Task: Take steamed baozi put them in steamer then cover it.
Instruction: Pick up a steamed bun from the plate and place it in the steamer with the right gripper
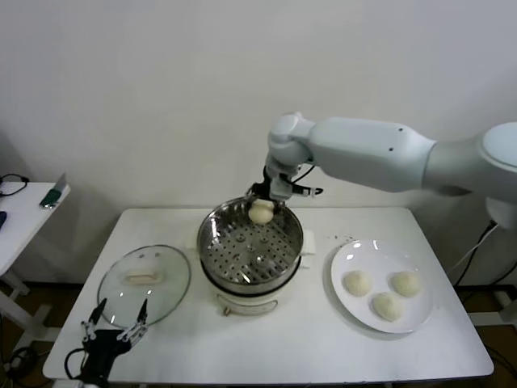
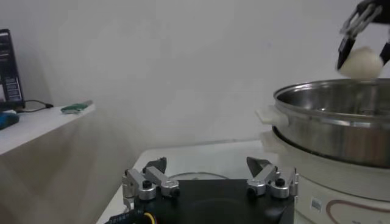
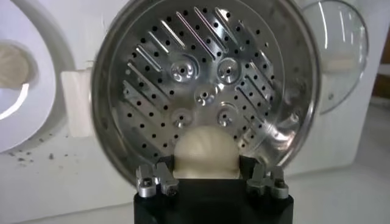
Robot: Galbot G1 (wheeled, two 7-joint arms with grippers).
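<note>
Head view: right gripper (image 1: 262, 202) clamps baozi (image 1: 261, 212) above steamer (image 1: 250, 242).

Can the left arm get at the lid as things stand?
Probably yes. The left gripper hangs open at the table's near edge, right beside the lid, which lies flat with its handle up and nothing on it. The right gripper is busy over the steamer with a bun.

Four steamed baozi are counted: one (image 1: 261, 212) held between the jaws of the right gripper (image 1: 263, 202), three (image 1: 356, 283) well apart from them on one white plate (image 1: 349, 257). One steamer (image 1: 250, 242) lies below the jaws; one cover (image 1: 144, 279) lies far off.
</note>
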